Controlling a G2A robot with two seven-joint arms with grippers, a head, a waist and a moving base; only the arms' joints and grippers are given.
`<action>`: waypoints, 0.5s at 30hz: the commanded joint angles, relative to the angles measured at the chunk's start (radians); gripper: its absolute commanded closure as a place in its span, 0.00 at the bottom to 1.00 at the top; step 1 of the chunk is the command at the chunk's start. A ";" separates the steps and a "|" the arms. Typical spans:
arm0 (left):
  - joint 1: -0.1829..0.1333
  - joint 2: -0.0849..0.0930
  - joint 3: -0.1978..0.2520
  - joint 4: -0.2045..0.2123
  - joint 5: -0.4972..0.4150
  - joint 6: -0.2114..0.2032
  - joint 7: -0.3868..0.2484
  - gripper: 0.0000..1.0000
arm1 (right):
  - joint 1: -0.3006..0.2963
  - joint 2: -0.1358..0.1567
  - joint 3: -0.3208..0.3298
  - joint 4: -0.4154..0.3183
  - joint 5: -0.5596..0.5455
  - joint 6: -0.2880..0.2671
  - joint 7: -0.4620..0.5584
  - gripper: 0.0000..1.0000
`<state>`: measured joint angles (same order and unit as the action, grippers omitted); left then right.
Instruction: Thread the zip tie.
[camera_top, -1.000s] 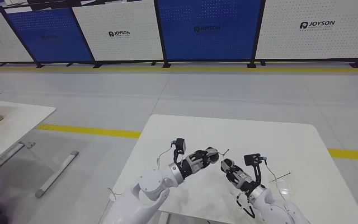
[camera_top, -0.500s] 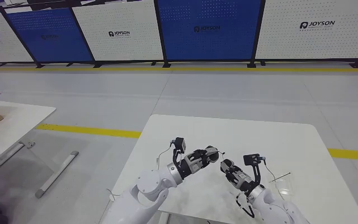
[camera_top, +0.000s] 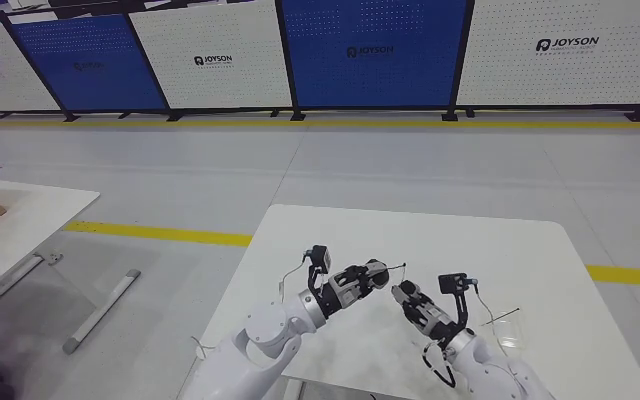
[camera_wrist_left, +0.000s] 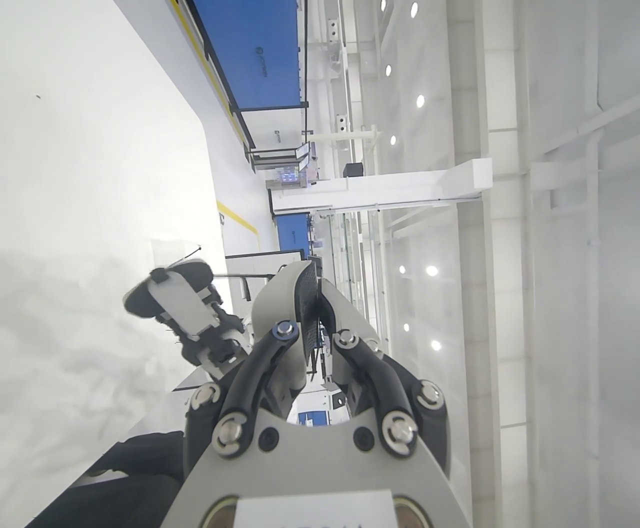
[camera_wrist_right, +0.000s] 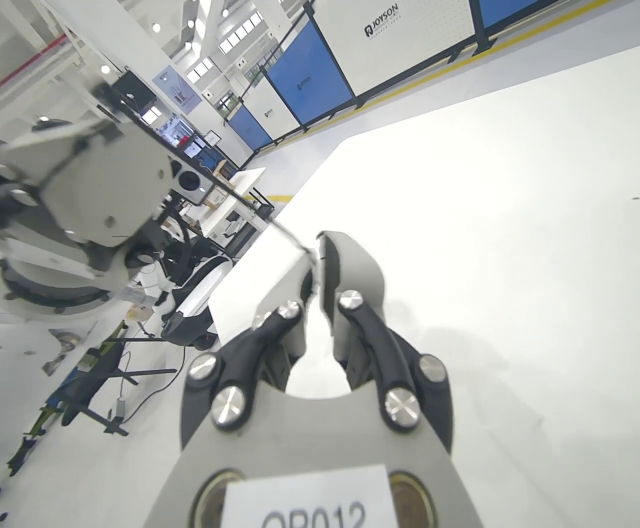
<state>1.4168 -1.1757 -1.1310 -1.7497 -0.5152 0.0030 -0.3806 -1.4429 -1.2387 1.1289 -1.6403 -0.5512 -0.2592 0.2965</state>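
White table (camera_top: 500, 250), zip tie (camera_wrist_right: 287, 234) in left end effector (camera_wrist_right: 315, 252)

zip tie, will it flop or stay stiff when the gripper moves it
Probably springy rather than limp: the zip tie runs out from the left gripper as a nearly straight thin strand. Likely very light, given how thin it looks. Such a thin strand may wobble when moved.
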 joint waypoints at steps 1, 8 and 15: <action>-0.002 0.000 -0.006 0.013 -0.007 0.000 0.005 1.00 | -0.023 0.003 0.022 -0.018 0.019 -0.021 -0.027 0.00; 0.023 0.005 -0.042 0.046 -0.022 -0.016 0.015 1.00 | -0.107 0.018 0.121 -0.060 0.119 -0.081 -0.093 0.00; 0.057 0.010 -0.075 0.076 -0.035 -0.038 0.015 1.00 | -0.172 0.026 0.186 -0.115 0.330 -0.081 -0.149 0.00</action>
<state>1.4723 -1.1655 -1.2055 -1.6746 -0.5499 -0.0340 -0.3643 -1.6146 -1.2130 1.3149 -1.7545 -0.2270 -0.3400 0.1422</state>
